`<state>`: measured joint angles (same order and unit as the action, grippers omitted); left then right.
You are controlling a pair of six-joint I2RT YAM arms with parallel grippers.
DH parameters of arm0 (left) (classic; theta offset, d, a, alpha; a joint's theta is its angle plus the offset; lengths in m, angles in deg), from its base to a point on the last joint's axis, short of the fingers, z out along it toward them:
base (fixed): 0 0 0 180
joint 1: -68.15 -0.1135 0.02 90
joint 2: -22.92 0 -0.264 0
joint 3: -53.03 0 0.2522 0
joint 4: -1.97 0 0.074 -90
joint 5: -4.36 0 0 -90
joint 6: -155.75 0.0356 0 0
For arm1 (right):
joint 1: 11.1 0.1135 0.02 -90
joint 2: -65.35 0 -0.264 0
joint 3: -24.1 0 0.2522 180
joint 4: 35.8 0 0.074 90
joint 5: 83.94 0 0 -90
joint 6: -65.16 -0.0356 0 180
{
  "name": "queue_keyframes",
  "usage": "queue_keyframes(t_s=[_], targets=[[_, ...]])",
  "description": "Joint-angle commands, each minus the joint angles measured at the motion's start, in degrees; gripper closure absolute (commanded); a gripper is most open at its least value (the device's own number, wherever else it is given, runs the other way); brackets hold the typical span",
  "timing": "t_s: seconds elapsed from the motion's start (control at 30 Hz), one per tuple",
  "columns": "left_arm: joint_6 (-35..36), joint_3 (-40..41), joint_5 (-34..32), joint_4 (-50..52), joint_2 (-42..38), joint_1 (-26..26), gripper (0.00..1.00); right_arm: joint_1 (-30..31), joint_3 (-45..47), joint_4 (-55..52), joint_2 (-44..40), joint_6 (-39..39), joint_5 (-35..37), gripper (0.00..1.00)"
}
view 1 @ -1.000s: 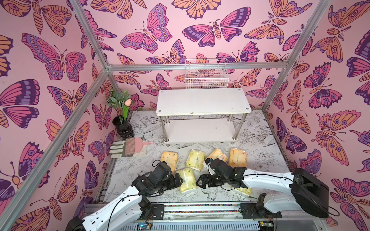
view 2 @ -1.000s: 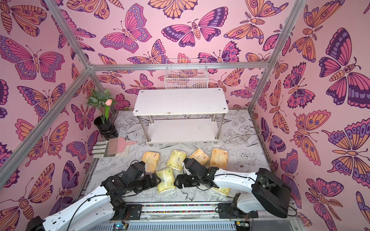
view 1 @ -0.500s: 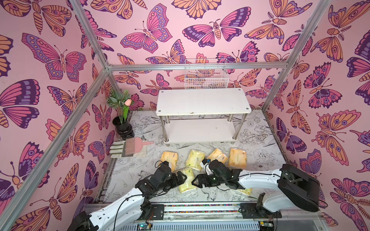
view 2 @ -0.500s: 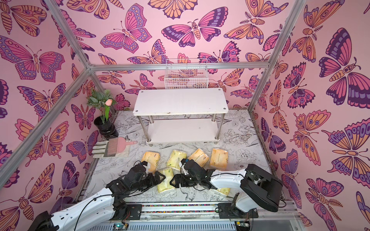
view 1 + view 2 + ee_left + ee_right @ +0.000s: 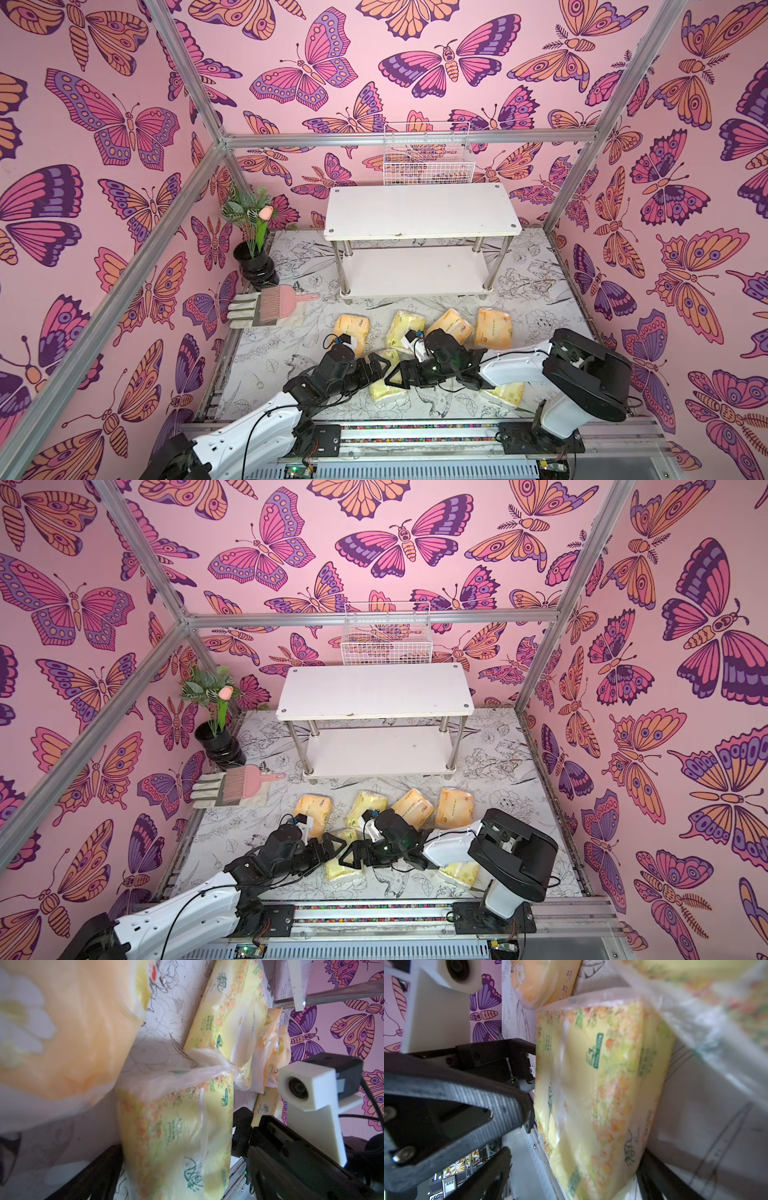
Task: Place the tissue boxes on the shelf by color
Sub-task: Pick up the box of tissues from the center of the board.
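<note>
Pale pack (image 5: 380, 390) lies between your spread left hand (image 5: 379, 365) and spread right hand (image 5: 395, 374), likely braced for pickup.

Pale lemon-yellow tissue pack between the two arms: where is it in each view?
In a top view: pale lemon-yellow plastic-wrapped tissue pack low centre.
In a top view: same place.
Left wrist: close up, mid-frame.
Right wrist: close up, mid-frame.
Shared landmark: orange-yellow pack beside it.
</note>
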<state>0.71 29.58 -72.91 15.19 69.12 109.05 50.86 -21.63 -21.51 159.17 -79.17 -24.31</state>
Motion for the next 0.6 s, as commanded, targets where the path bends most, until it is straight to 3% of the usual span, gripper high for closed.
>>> queue_keyframes(t_s=[0.0, 0.27, 0.57], targets=[[-0.53, 1.87, 0.97, -1.52, 1.84, 0.14, 0.00, -0.39, 1.63, 1.08, 2.39, -2.33, -3.04, 0.06], [-0.79, 1.90, 1.83, -5.09, 7.03, 0.40, 0.00, -1.48, 4.33, 10.77, 4.74, -6.36, -6.14, 0.18], [-0.99, 1.87, 2.13, -5.09, 6.15, 0.58, 0.00, -2.23, 6.03, 14.85, 4.08, -8.73, -8.29, 0.51]])
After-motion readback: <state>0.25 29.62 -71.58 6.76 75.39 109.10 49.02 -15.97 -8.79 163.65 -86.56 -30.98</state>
